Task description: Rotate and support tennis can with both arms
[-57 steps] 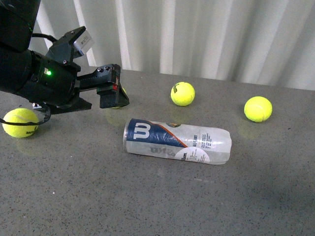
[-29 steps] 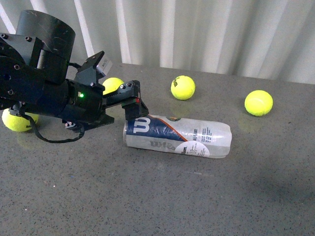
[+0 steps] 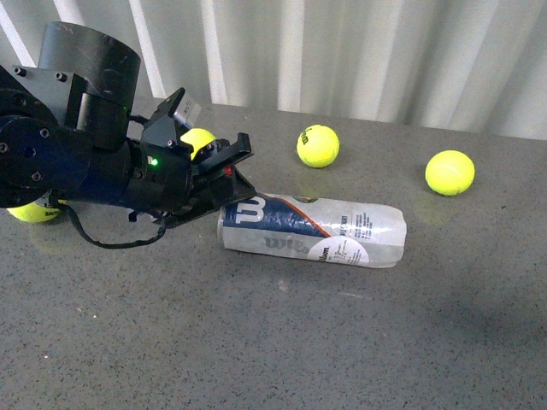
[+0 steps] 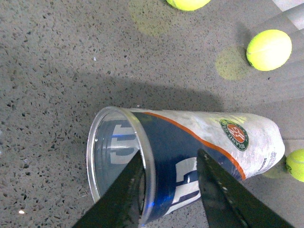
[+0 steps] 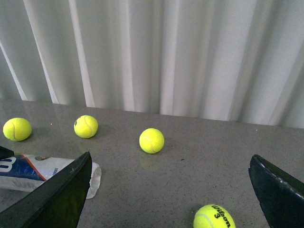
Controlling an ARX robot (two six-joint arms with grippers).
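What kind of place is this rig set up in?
Probably an indoor lab or test bench, not a court: a grey speckled tabletop, a white pleated curtain as a backdrop, and tennis balls scattered as props around a tennis can lying on its side.

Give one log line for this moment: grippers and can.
tennis can: lying on its side | left gripper: open, at its rim end | right gripper: open, holds nothing
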